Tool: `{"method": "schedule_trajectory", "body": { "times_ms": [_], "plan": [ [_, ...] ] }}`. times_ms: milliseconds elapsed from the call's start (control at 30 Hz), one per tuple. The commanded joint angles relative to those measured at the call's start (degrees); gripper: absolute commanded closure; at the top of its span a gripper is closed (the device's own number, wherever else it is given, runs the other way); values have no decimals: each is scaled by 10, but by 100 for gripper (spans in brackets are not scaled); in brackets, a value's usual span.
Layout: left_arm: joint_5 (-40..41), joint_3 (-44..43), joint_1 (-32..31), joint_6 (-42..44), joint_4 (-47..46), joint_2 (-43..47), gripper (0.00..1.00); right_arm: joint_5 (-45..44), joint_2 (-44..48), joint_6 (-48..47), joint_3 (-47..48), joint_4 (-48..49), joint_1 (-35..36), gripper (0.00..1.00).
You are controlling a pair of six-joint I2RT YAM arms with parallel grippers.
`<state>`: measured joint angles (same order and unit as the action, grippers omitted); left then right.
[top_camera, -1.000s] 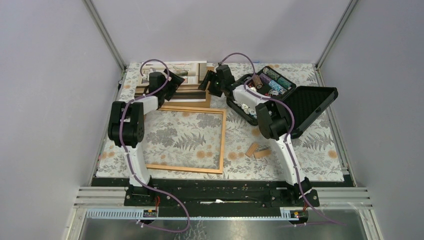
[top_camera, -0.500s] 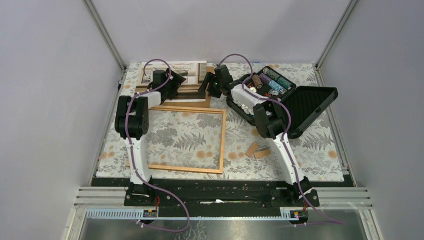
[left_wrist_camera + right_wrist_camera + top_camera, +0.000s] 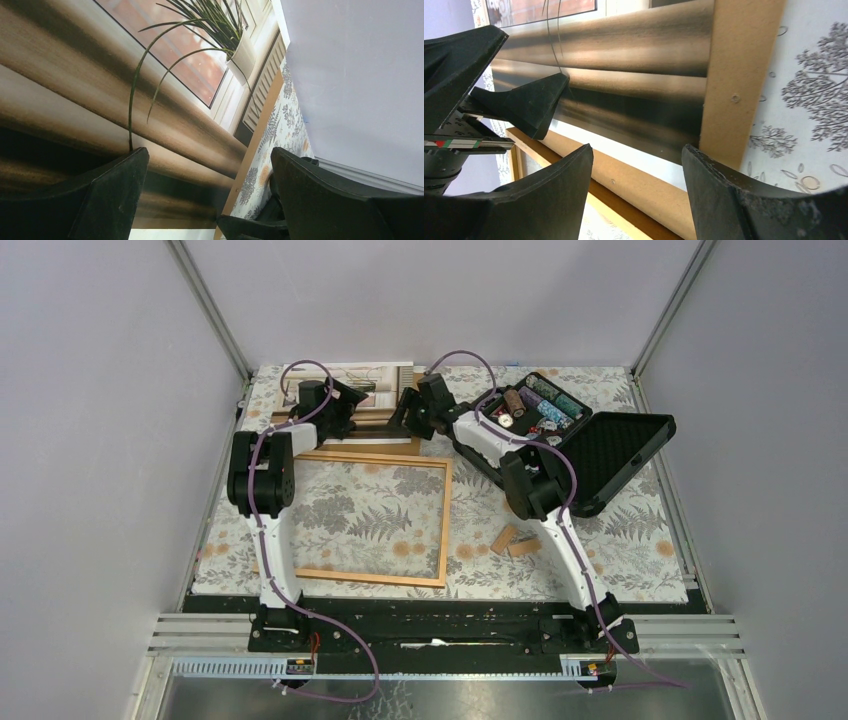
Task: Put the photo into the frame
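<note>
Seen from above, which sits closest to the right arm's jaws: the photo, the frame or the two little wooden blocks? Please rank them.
1. Photo: at the table's far side, right by the jaws.
2. Frame: mid-table, on the left arm's side.
3. Blocks: nearer the bases, on the right.

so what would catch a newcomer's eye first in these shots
The left gripper and the right gripper, both open, flank the photo of a plant by a window, which lies on a brown board at the far left. Nearer, the frame lies empty on the floral cloth, and an open black case sits at the far right.
</note>
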<state>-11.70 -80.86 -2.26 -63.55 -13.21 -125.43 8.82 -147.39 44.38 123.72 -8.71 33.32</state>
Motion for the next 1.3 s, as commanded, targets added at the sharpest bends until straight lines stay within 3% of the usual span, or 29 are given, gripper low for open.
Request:
{"method": "schedule_trajectory", "body": {
  "times_ms": [0, 200, 300, 433, 600, 1267],
  "plan": [
    [-23, 24, -1, -5, 35, -31, 1, 8, -25, 17, 17, -24, 10, 27],
    [-34, 30, 5, -10, 32, -34, 1, 24, -31, 27, 21, 7, 8, 26],
    [-36, 34, 6, -5, 27, -31, 1, -3, -28, 15, 33, -37, 9, 26],
    [-30, 34, 8, 2, 32, -27, 1, -80, 28, -11, -29, -77, 12, 26],
    [-31, 36, 9, 4, 33, -26, 1, -81, 46, -22, -62, -83, 13, 26],
    [-45, 35, 16, -3, 39, -35, 1, -22, -63, 14, 60, -116, 29, 26]
  ]
}}
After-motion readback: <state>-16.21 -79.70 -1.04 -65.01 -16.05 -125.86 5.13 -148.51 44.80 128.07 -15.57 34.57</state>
